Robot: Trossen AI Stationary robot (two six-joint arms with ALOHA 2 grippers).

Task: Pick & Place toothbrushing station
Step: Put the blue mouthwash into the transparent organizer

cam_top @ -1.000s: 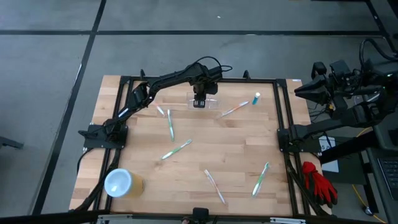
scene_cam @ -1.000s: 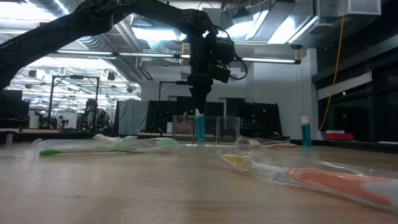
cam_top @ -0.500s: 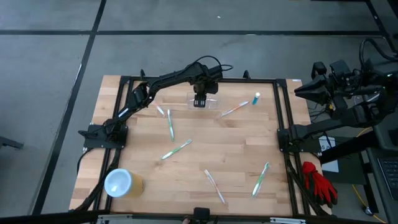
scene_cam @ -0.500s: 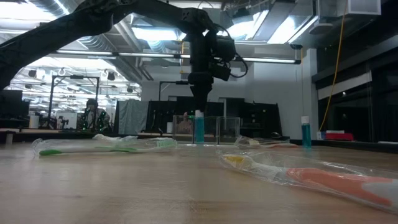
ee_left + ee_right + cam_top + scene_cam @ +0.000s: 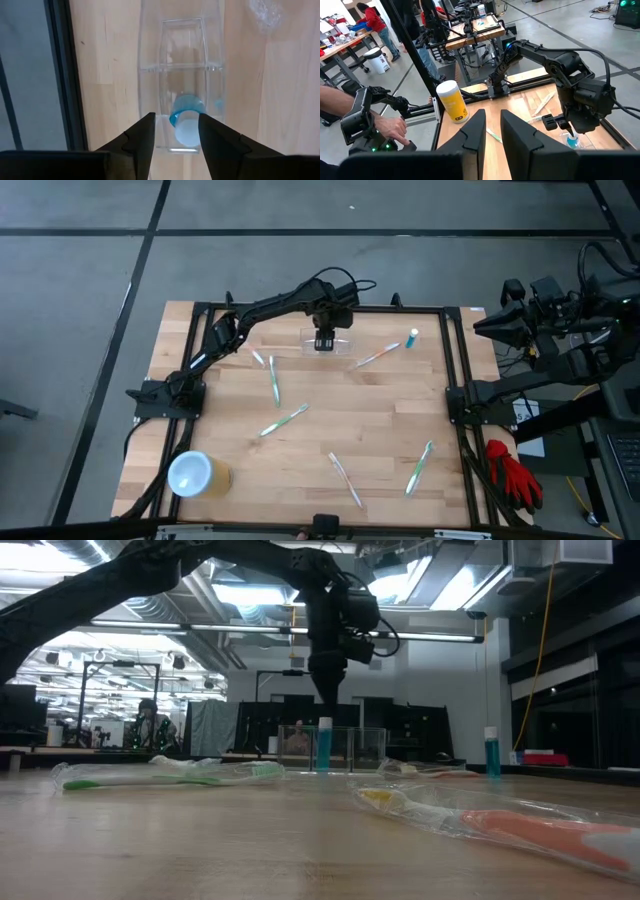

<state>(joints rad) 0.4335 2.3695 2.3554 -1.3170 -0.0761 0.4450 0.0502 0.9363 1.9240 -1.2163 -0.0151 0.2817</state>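
Clear plastic toothbrushing station [image 5: 327, 345] is seen at the table's far edge, a blue tube [image 5: 187, 120] inside; the left gripper [image 5: 175, 134], fingers apart, has been raised above it since earlier.

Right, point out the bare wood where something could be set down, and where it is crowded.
Free: the wood between the yellow cup and the toothbrushes; also the right-centre, below the blue tube. Crowded: the far edge, where the left gripper hangs open over the clear holder.
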